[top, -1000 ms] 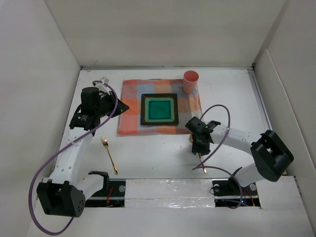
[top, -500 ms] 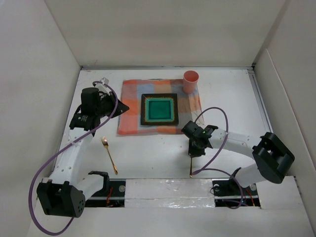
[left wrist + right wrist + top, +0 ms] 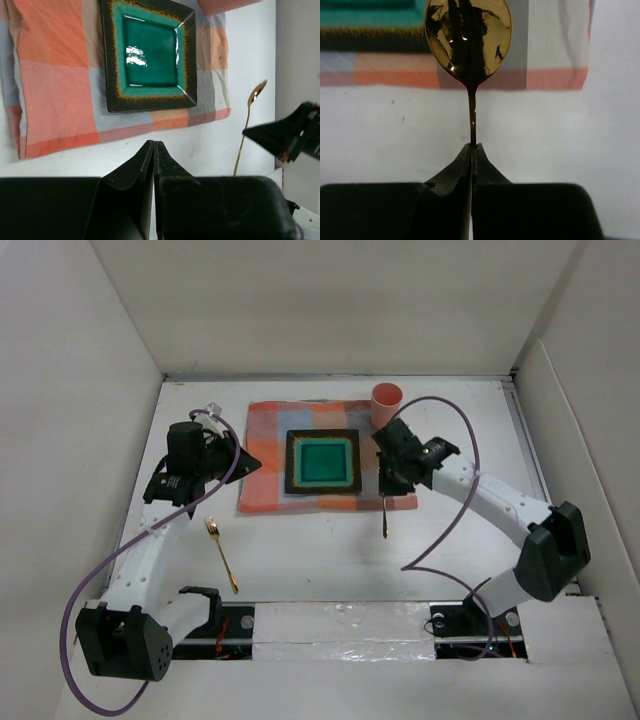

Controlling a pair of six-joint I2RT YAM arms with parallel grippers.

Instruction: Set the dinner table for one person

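While the right gripper pinches the gold spoon by its handle at 4 o'clock of the green plate, over the near edge of the checked cloth, the left gripper hangs pressed together, empty, at 9 o'clock. Pink cup: 1 o'clock, on the cloth's corner. Gold fork: 7 o'clock, flat on the dinner table, apart from the cloth.

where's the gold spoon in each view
top external: the gold spoon is held by the right claw, right of the green plate, its handle past the cloth's near edge.
left wrist: the gold spoon is at the right, bowl up, beside the cloth's corner.
right wrist: the gold spoon is at the centre, bowl at top, handle pinched in the claw.
shared landmark: the green plate, in all three.
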